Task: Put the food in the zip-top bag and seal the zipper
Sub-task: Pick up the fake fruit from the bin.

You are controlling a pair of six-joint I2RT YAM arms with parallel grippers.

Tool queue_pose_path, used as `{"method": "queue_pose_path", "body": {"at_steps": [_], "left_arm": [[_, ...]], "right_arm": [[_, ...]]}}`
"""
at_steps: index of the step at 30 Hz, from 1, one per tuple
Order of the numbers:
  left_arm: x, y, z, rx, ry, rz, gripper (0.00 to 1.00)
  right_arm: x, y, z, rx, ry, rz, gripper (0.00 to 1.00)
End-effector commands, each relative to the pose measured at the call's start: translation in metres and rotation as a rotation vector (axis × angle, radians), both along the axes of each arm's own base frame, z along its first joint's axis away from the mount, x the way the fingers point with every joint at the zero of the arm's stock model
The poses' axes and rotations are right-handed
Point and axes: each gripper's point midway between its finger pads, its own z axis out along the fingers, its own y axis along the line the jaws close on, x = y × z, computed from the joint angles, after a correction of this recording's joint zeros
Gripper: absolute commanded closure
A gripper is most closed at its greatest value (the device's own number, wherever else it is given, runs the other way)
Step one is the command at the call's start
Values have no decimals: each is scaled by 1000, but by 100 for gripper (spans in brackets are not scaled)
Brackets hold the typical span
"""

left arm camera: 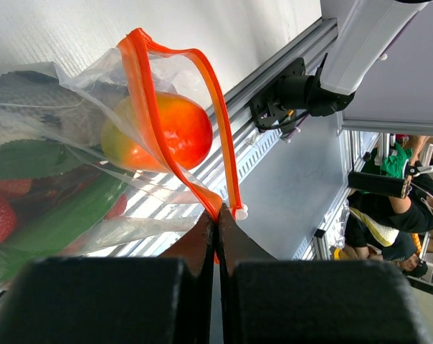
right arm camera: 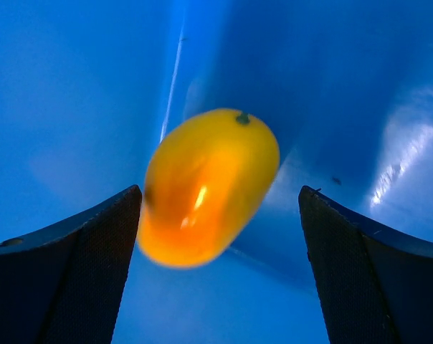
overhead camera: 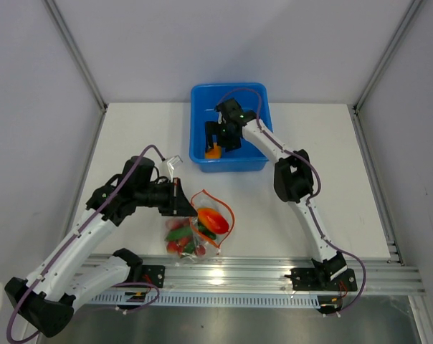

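Note:
The clear zip-top bag (overhead camera: pixel 195 233) lies near the table's front, its orange-red zipper (overhead camera: pixel 218 204) standing open in a loop. Inside it are an orange-red fruit (left arm camera: pixel 166 132), green pieces and red pieces. My left gripper (overhead camera: pixel 181 197) is shut on the zipper strip (left arm camera: pixel 216 215) at the bag's mouth corner. My right gripper (overhead camera: pixel 222 143) is open inside the blue tub (overhead camera: pixel 202 100), with a yellow-orange fruit (right arm camera: pixel 209 183) between its fingers (right arm camera: pixel 73 272), close to the left one; I cannot tell whether they touch.
The blue tub stands at the back middle of the white table. An aluminium rail (overhead camera: pixel 259 276) runs along the near edge. Grey walls close in the left, right and back.

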Motion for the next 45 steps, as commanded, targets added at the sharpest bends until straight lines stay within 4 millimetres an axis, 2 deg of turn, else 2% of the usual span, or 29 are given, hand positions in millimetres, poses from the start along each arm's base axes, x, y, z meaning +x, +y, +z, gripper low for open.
{"method": "queue_pose_path", "body": {"at_steps": [1, 4, 10, 15, 18, 19, 22, 24, 25, 27, 28, 29, 31, 32, 33, 34, 36, 37, 38, 39, 40, 41, 42, 43, 45], "left_arm": [[-1, 1, 4, -11, -16, -9, 99], [-3, 3, 2, -4, -9, 1, 99], [-5, 6, -2, 8, 0, 10, 100], [-6, 6, 0, 3, -5, 10, 99], [-7, 6, 1, 2, -8, 11, 99], [-6, 7, 1, 3, -11, 13, 99], [-6, 7, 1, 2, -15, 12, 99], [-5, 5, 2, -4, -17, 10, 100], [-5, 5, 2, -3, -18, 9, 99], [-3, 4, 3, -8, -21, 6, 99], [-3, 3, 3, -9, -22, 6, 100], [-2, 3, 4, -12, -25, 6, 99], [0, 2, 2, -8, -25, 8, 99], [1, 2, 2, -6, -22, 12, 100], [2, 2, 2, -3, -23, 13, 100], [3, 2, 2, 1, -19, 13, 99], [4, 1, 1, 3, -13, 10, 99], [6, 0, 3, 0, -18, 6, 99], [7, -1, 2, 1, -15, 6, 99], [9, -2, 4, -2, -19, 5, 100], [10, -3, 7, -9, -27, 1, 99], [11, -4, 6, -6, -24, 0, 100], [12, -5, 7, -9, -26, -2, 99], [13, -6, 8, -16, -30, -7, 100], [14, -8, 8, -18, -28, -11, 99]], "right_arm": [[18, 8, 1, 29, -48, -9, 9], [17, 10, -11, 21, -31, -14, 12], [15, 11, -26, -15, -24, -34, 24], [26, 9, -22, 12, -41, -61, 30], [32, 5, -18, 25, -51, -74, 55], [34, 5, -11, 34, -63, -77, 65], [38, 3, 3, 50, -87, -84, 71], [41, 2, 20, 66, -115, -89, 73], [43, 0, 28, 71, -124, -94, 80], [45, -5, 50, 88, -154, -103, 86], [45, -8, 57, 90, -160, -106, 93], [44, -11, 72, 98, -175, -108, 94], [41, -16, 89, 107, -188, -112, 99], [38, -20, 92, 106, -180, -115, 100], [32, -23, 114, 120, -201, -114, 100], [28, -25, 123, 126, -206, -112, 100], [15, -30, 128, 122, -192, -101, 100], [6, -33, 153, 138, -224, -97, 100], [-1, -35, 158, 139, -225, -90, 100], [-14, -38, 152, 121, -198, -68, 100], [-26, -43, 173, 132, -223, -58, 100], [-35, -46, 177, 127, -221, -47, 100], [-53, -48, 163, 103, -177, -26, 100], [-68, -53, 181, 112, -206, -3, 100], [-93, -58, 182, 95, -185, 32, 100]]}}
